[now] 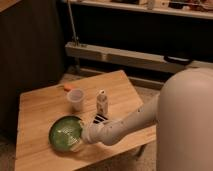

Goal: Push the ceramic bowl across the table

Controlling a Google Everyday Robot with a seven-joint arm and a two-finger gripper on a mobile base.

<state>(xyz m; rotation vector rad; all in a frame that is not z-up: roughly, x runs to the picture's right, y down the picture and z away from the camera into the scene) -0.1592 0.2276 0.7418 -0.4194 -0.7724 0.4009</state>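
Camera view has the gripper [84,137], openness not tellable, at the rim of the ceramic bowl [63,133], seemingly mid-push, needing steady pressure across the table [40,106].

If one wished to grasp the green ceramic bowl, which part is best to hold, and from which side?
Probably the rim, pinched from above on its right side, where the gripper is. The ceramic bowl sits upright on the table and is wide and shallow, likely too broad to span; the plastic cup stands beyond its far side.
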